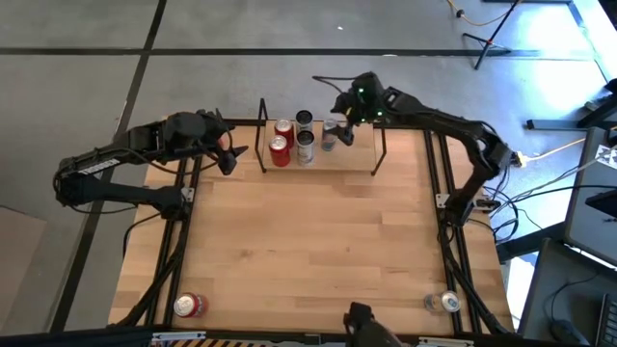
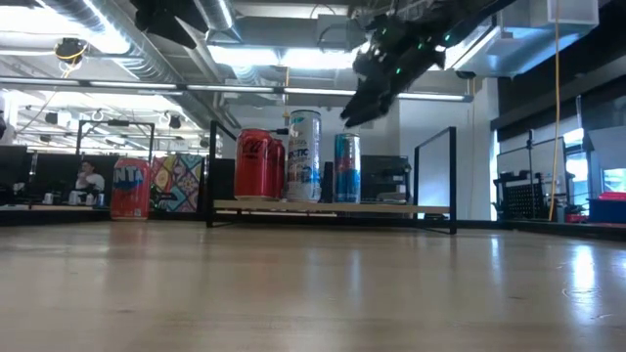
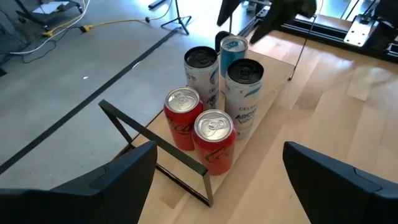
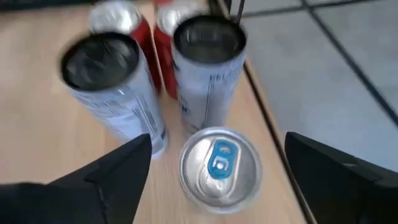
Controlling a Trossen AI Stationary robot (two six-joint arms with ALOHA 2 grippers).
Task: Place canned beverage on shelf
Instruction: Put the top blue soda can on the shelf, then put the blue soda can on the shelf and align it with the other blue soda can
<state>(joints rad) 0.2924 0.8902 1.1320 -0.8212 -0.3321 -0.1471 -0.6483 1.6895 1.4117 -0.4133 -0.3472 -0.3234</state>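
- Five cans stand on the shelf (image 1: 318,159), we count: two red cans (image 3: 202,134), two tall pale ones, and the blue-topped can (image 4: 219,161).
- Above that blue-topped can we see the right gripper (image 1: 343,113), fingers spread, holding nothing.
- Beside the shelf's end, the left gripper (image 1: 229,154) waits, open.
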